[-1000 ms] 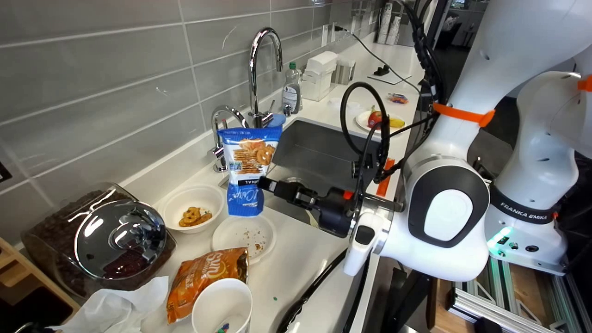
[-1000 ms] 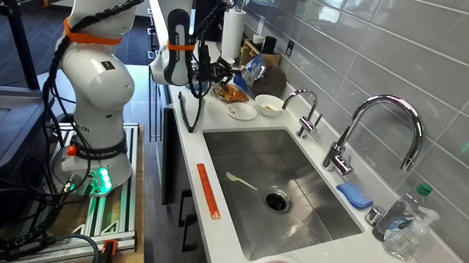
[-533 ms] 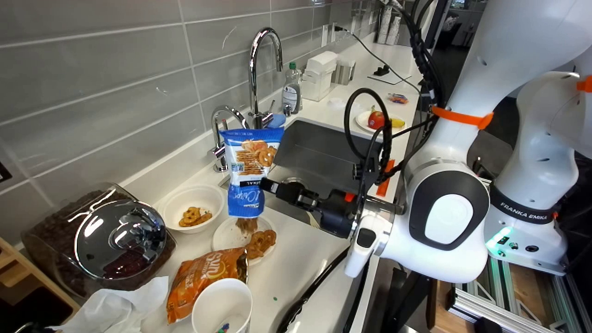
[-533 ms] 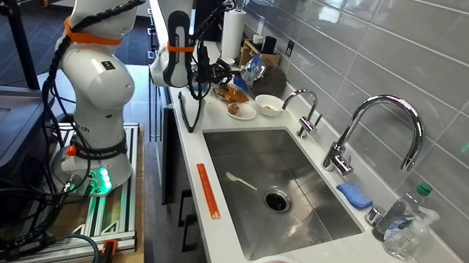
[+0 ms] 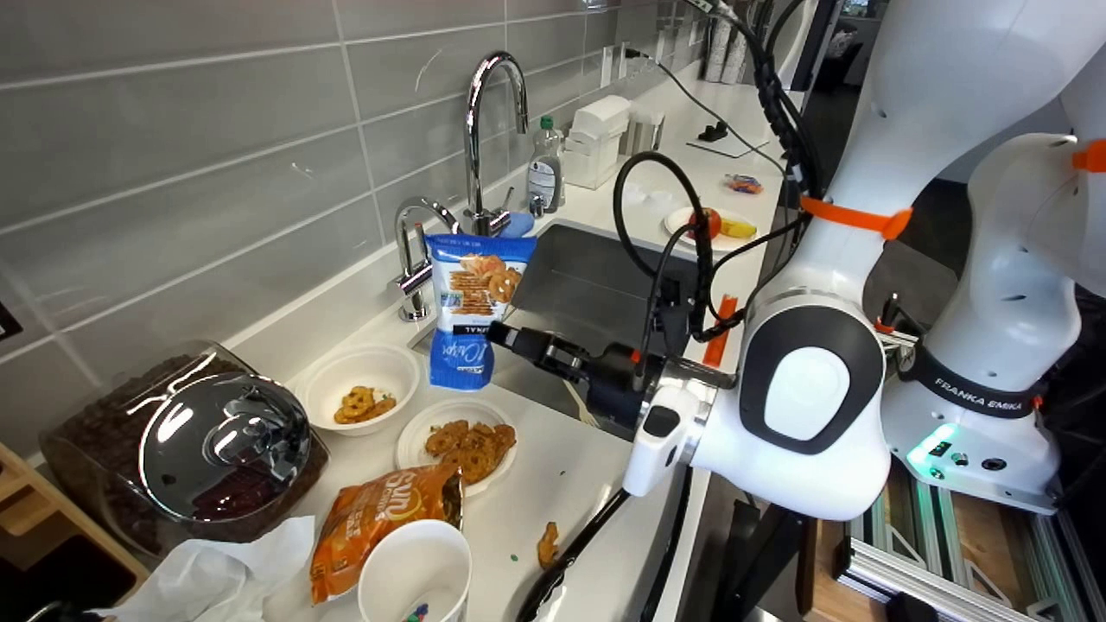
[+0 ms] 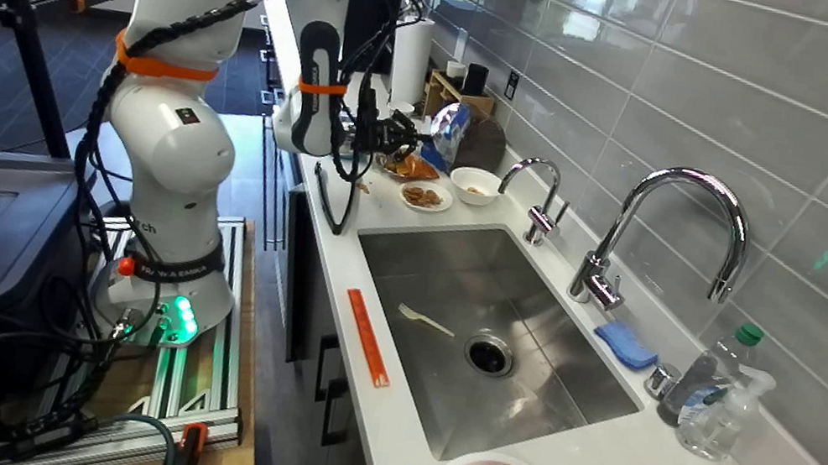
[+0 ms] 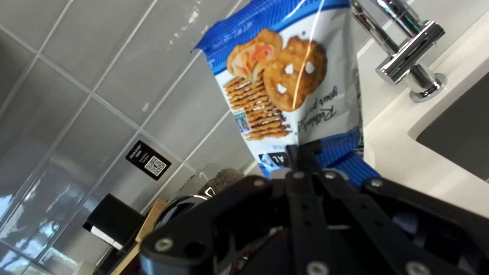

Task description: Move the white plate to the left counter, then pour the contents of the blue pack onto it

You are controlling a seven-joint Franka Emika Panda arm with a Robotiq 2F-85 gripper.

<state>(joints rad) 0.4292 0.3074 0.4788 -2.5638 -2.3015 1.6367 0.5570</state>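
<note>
Blue pack (image 5: pixel 478 302) is hanging pinched in my claw (image 7: pixel 303 154) above the white plate (image 5: pixel 415 442) of snacks (image 5: pixel 471 449), and I'm worrying a hard shake could scatter more onto the surface (image 5: pixel 553 497).

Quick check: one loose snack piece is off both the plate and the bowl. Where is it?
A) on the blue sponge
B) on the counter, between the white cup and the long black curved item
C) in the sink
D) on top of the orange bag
B: in an exterior view the loose piece lies on the countertop between the white cup and the black curved item.
</note>
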